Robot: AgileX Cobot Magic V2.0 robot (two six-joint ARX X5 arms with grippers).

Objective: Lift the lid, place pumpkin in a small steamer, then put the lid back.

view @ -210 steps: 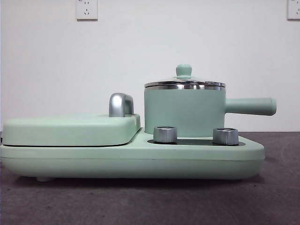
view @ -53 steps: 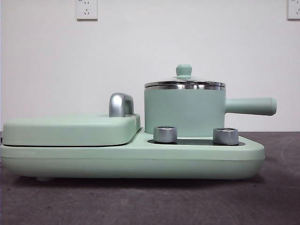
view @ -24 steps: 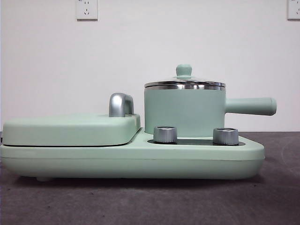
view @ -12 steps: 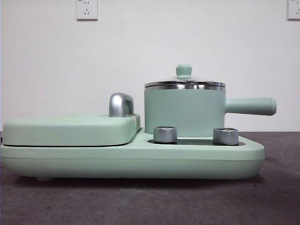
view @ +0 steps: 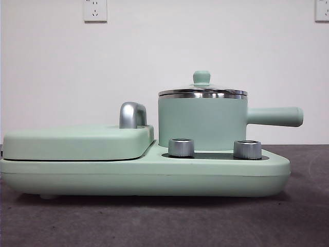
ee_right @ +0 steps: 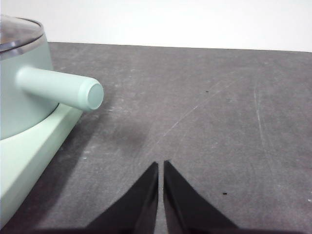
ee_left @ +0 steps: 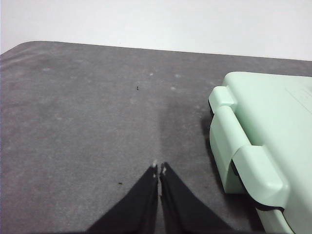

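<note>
While the lid (view: 202, 90) caps the small steamer (view: 201, 123), contents hidden, both arms' fingers (ee_left: 159, 170) (ee_right: 160, 165) pressed together, empty.

We are seeing a mint-green small steamer (view: 202, 122) with a shiny steel rim, wearing a clear lid (view: 202, 91) with a mint-green knob. The cooker base (view: 144, 175) and flat griddle cover (view: 77, 141) are showing the same mint green; the cover's handle (view: 131, 115) and two dials (view: 181, 147) are gleaming chrome. The table (view: 164, 221) is looking mottled dark grey, the wall (view: 164, 51) white. Both the left gripper (ee_left: 159, 169) and right gripper (ee_right: 161, 165) are showing black.
</note>
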